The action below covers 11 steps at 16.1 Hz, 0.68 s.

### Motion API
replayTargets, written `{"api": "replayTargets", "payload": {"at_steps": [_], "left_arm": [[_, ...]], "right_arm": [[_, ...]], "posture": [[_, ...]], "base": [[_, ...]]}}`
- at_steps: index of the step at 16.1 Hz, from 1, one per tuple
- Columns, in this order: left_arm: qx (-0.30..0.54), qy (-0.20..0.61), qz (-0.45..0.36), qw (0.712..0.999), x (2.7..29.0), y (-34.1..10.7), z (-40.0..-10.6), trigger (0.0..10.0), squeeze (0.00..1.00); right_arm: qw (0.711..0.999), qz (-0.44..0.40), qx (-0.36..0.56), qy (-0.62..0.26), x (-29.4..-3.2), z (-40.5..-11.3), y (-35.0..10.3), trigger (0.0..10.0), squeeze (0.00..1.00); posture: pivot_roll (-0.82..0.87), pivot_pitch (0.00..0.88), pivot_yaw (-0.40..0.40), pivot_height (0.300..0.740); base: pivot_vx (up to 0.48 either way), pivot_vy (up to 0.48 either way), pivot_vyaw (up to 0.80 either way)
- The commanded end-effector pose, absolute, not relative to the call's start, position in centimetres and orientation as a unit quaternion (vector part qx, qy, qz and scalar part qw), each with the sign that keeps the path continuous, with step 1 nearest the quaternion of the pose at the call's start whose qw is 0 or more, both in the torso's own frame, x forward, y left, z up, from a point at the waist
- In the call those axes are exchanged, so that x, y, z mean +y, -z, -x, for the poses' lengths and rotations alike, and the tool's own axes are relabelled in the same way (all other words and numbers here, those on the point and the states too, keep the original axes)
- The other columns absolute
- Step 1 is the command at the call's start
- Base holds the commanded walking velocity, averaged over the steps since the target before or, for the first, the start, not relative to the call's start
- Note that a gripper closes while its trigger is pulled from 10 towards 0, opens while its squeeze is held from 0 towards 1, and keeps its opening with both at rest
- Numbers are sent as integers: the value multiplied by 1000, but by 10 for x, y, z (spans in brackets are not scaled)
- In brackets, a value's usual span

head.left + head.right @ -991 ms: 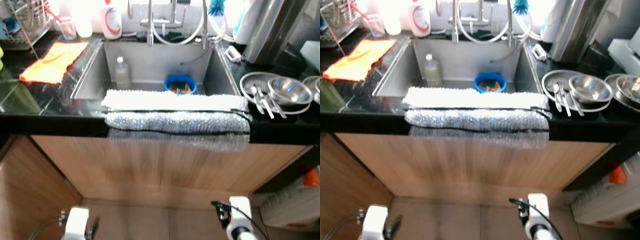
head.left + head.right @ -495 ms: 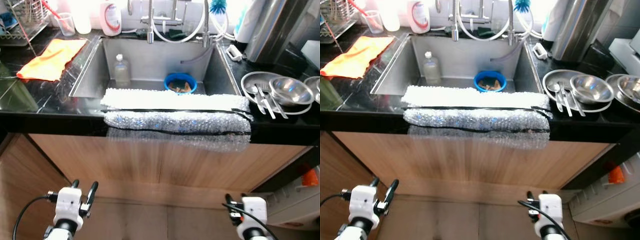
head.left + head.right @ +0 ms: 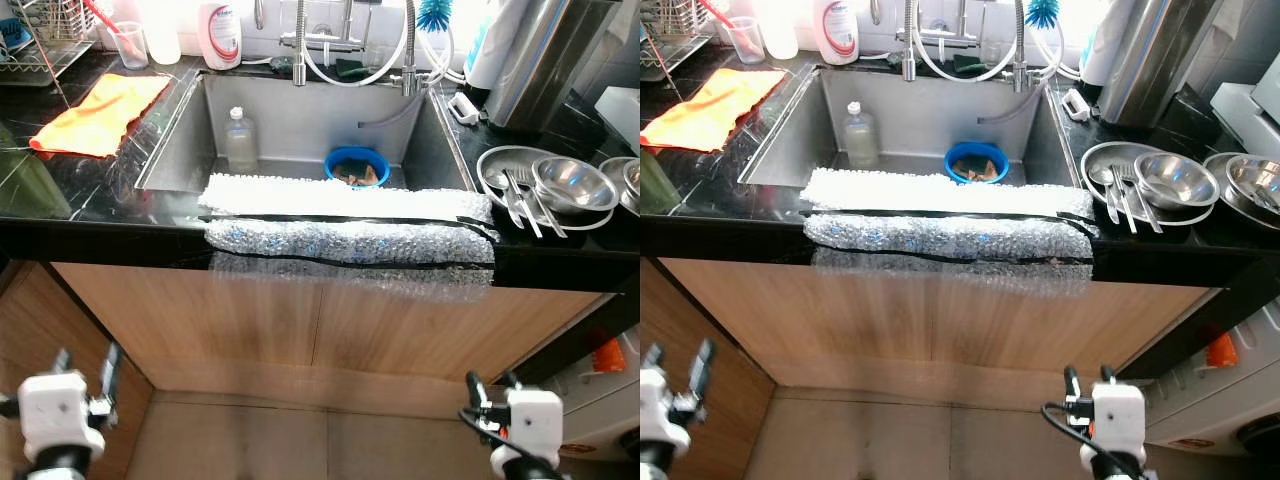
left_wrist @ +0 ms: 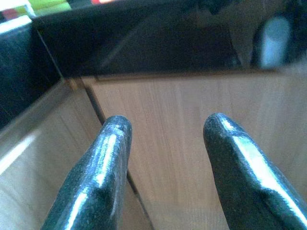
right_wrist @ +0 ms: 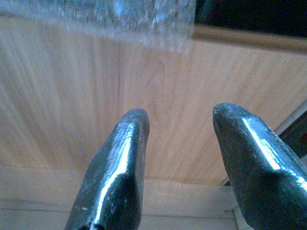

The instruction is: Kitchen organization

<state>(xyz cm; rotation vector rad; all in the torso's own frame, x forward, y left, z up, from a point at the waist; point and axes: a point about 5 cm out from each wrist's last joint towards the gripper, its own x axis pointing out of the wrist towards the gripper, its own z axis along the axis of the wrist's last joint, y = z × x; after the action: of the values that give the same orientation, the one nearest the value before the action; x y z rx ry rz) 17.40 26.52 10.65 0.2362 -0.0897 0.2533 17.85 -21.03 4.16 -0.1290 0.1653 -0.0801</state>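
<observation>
The left claw (image 4: 163, 143) and right claw (image 5: 180, 139) hung wide and empty before the cabinet front, below the desk edge (image 3: 100, 240); nothing looked started; bowls (image 3: 570, 182) at the desk's right end and the blue bowl (image 3: 357, 166) in the sink awaited sorting.

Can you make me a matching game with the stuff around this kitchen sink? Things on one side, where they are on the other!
Things:
1. blue bowl
2. orange cloth
3. steel bowls
4. bubble wrap

Places:
A. on the counter left of the sink
B. draped over the sink's front edge
C. inside the sink
D. on the counter right of the sink

Pairs: 1-C, 2-A, 3-D, 4-B
</observation>
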Motion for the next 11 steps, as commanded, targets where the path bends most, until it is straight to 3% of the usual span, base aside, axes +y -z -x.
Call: {"api": "replayTargets", "payload": {"at_steps": [1,5,11], "left_arm": [[-84,-131,-126,980,265,-130,-183,10000,0],[-169,-116,-116,972,243,-180,-212,10000,0],[-230,-47,-102,967,202,-220,-238,10000,0]], "right_arm": [[995,67,50,50,-212,-189,-61,10000,0],[997,59,14,54,-206,-208,-88,10000,0],[996,24,-44,70,-196,-228,-120,10000,0]], "posture": [[58,60,-64,740],[56,49,-67,740],[49,82,-61,740]], "base": [[0,0,0],[0,0,0],[0,0,0]]}}
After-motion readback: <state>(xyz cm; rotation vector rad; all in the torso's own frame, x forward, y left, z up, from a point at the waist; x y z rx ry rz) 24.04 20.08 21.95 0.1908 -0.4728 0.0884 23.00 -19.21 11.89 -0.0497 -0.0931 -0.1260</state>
